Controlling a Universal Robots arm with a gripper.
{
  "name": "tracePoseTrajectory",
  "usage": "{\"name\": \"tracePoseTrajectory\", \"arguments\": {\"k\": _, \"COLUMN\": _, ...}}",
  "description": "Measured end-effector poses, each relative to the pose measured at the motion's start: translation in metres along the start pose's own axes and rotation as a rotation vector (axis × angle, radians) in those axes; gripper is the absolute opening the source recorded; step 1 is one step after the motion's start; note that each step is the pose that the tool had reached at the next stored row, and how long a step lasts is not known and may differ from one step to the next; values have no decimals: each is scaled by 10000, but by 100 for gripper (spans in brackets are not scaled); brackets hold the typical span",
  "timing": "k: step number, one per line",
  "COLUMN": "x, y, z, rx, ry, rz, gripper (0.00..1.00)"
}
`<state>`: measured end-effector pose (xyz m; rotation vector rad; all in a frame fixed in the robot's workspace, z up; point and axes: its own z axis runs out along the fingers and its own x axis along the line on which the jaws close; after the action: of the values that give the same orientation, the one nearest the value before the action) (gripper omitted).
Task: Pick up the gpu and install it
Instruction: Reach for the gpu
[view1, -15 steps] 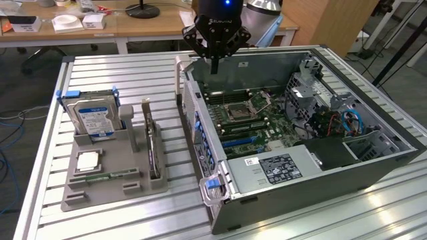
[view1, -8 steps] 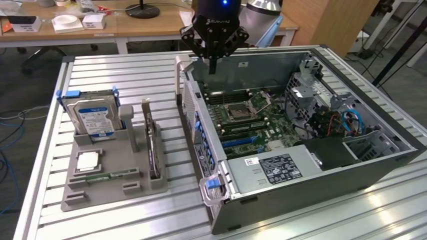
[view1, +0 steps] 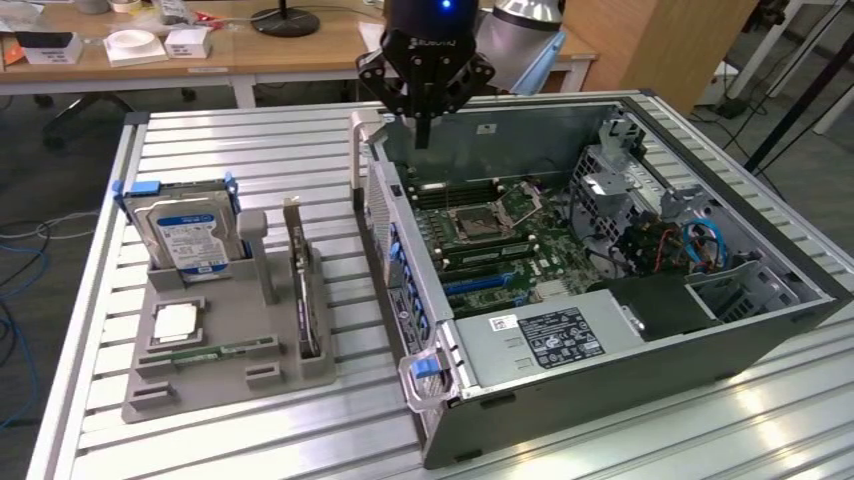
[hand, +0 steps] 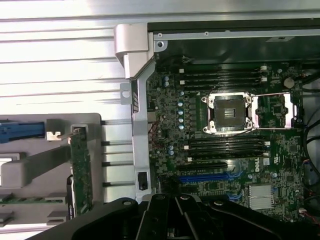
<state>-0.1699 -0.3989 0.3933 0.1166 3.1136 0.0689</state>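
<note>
While the black metal gripper (view1: 422, 132) hangs above the rear edge of the open grey computer case (view1: 601, 400), pinched together on nothing, the thin dark gpu (view1: 306, 295) stands on edge in the grey plastic holder (view1: 227, 300), probably so that its upper edge is easy to grasp.

gpu (view1: 308, 300) edge-up in grey holder (view1: 247, 305)

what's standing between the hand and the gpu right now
Nothing visible. The hand hangs shut above the computer case rim; the gpu stands on edge in the gray holder beside the case, open from above. The hard drive stands apart in the same holder.
</note>
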Motion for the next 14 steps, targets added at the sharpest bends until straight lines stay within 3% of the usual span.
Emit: {"name": "tracePoseTrajectory", "arguments": {"k": 14, "x": 83, "y": -6, "z": -2, "rx": 1, "ry": 0, "rz": 0, "gripper": 11}}
